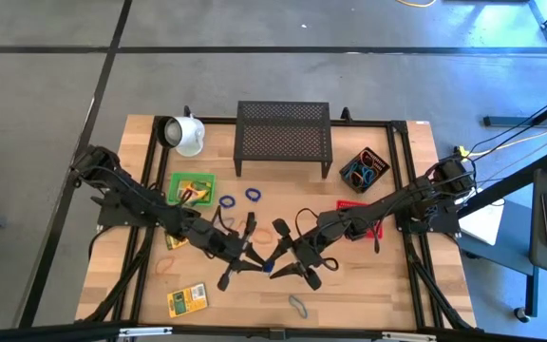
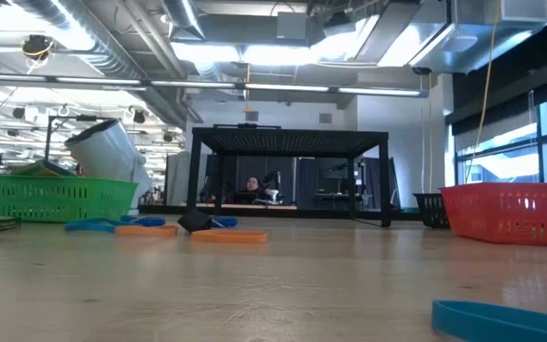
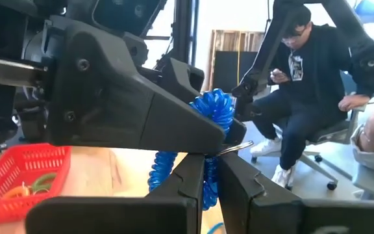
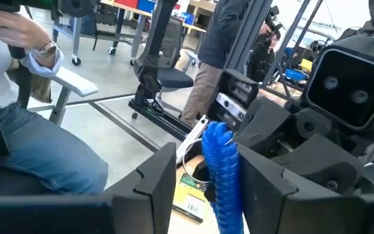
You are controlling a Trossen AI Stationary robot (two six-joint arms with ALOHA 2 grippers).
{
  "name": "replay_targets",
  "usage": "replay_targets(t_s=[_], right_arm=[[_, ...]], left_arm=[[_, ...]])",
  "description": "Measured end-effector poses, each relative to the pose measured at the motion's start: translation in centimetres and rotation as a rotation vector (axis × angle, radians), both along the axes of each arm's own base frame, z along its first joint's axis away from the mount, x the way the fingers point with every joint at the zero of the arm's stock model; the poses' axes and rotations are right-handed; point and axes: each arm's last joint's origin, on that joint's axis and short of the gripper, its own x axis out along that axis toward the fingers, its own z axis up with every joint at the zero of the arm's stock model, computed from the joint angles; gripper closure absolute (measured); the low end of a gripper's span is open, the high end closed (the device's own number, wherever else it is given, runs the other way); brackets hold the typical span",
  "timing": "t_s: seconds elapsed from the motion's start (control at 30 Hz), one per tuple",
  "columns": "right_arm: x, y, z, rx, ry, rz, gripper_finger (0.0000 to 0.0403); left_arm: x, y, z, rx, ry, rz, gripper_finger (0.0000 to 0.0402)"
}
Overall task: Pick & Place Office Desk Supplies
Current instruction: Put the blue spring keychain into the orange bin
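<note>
A blue spiral coil (image 1: pixel 269 267) hangs between my two grippers over the table's near middle. My left gripper (image 1: pixel 248 261) reaches in from the left and my right gripper (image 1: pixel 291 269) from the right, tips facing each other. In the left wrist view the coil (image 3: pixel 208 175) runs up between my own fingers into the right gripper. The right wrist view shows the coil (image 4: pixel 223 166) standing between that arm's fingers. Loose bands lie on the wood: blue loops (image 1: pixel 226 201), an orange one (image 1: pixel 167 266), a grey one (image 1: pixel 298 306). A crayon box (image 1: pixel 188 301) lies flat near the front edge. My left gripper pinches the coil's lower stretch (image 3: pixel 206 192) between its two fingers, coming level from the table's left. The coil is clear of the table. My right gripper has the coil's other end (image 3: pixel 218 107) between its fingers, level from the right. The coil lies against one finger (image 4: pixel 249 175).
A green basket (image 1: pixel 174 180) holds a crayon box. A red tray (image 1: pixel 376 228) sits under the right arm, and a black basket (image 1: pixel 376 157) holds bands. The white mug (image 1: pixel 188 133) and the black mesh rack (image 1: pixel 283 138) stand at the far edge. People sit beyond the table.
</note>
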Motion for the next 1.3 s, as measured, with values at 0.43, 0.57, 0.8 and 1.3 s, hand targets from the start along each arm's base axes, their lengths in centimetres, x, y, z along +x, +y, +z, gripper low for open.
replay_targets(t_s=[0.43,0.57,0.8,1.3], right_arm=[[0.0,0.0,0.0,-0.043,-0.032,-0.002,0.0378],[0.1,-0.1,0.0,-0.043,-0.029,-0.052,0.0378],[0.1,-0.2,0.0,-0.011,-0.007,-0.090,0.0365],[-2.3,-2.3,0.8,0.109,0.367,-0.501,0.0360]], left_arm=[[0.0,0.0,-0.1,0.015,0.002,-0.002,0.0374],[0.0,0.0,-0.1,-0.011,0.013,0.021,0.0354],[0.0,0.2,-0.1,-0.030,0.023,0.075,0.0278],[-2.9,2.3,0.7,-0.038,0.298,0.306,0.0211]])
